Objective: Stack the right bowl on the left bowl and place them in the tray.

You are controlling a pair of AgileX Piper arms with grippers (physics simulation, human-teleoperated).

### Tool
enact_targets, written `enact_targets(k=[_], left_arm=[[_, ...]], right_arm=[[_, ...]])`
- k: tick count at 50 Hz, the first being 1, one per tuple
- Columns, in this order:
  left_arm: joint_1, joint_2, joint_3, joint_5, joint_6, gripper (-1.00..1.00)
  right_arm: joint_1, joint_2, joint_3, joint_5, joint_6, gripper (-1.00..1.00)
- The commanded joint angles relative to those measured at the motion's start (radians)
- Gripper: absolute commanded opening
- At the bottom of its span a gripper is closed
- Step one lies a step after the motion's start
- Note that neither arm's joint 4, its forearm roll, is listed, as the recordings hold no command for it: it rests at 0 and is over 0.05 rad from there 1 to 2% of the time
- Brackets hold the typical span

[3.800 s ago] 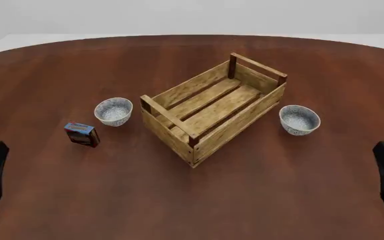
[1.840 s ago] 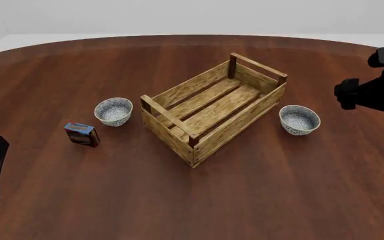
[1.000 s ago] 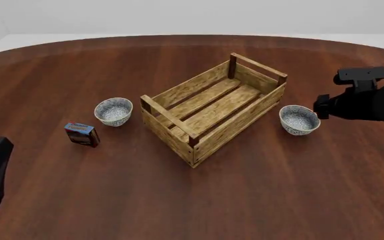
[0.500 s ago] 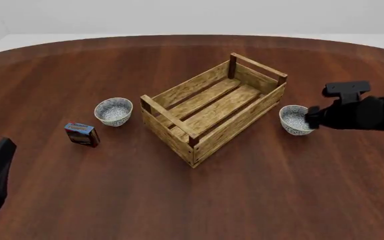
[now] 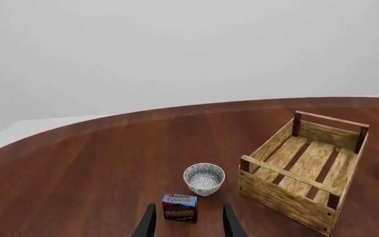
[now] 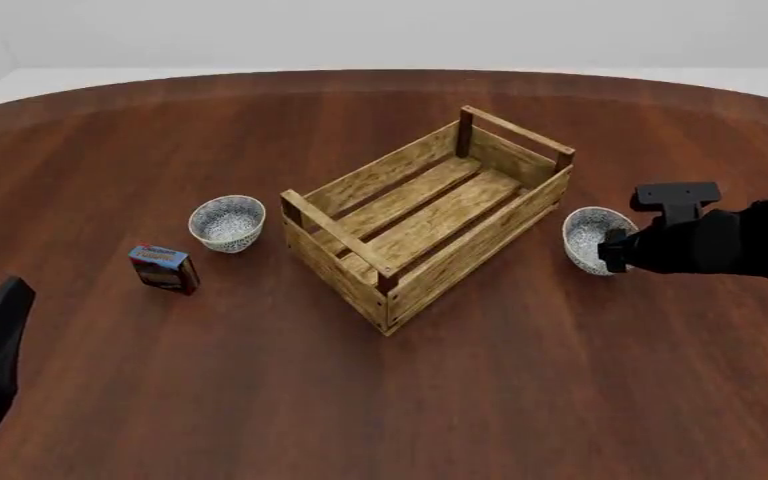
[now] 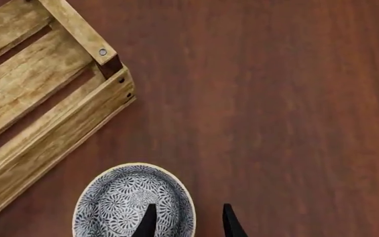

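Centrally, tray (image 6: 427, 215) sits angled on table (image 6: 491, 400) between both bowls. Right gripper (image 7: 186, 223) — fingers apart — straddles right bowl (image 6: 584, 236) rim. Left bowl (image 6: 227, 222) near small blue-and-red box (image 6: 163, 267); left gripper (image 5: 186, 224) parted, low, well apart.

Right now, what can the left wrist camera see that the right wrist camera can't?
Only the left wrist view shows the left bowl, the small blue-and-red box, the whole tray with both handle bars, the pale wall behind the table, and the open left gripper. Only the right wrist view shows the right gripper, open, with one fingertip over the right bowl and the other just outside its rim. Both views share the tray, the brown table, and the right bowl, which just peeks in at the left wrist view's edge.
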Motion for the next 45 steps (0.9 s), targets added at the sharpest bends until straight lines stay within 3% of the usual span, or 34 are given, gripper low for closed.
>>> enact_targets(k=[1, 8, 9, 24, 45], left_arm=[[0.000, 0.009, 0.004, -0.012, -0.001, 1.00], [-0.001, 0.021, 0.011, -0.028, -0.002, 1.00], [-0.002, 0.022, 0.012, -0.029, -0.003, 1.00], [-0.004, 0.026, 0.005, -0.027, 0.000, 1.00], [-0.010, -0.029, -0.030, 0.052, 0.000, 1.00]], right_arm=[[0.003, 0.049, -0.003, -0.021, 0.006, 1.00], [-0.011, 0.071, -0.006, -0.035, 0.006, 1.00], [-0.010, 0.072, -0.003, -0.036, 0.001, -1.00], [-0.003, -0.024, 0.045, -0.034, 0.005, -1.00], [-0.007, -0.363, 0.144, 0.048, 0.035, -1.00]])
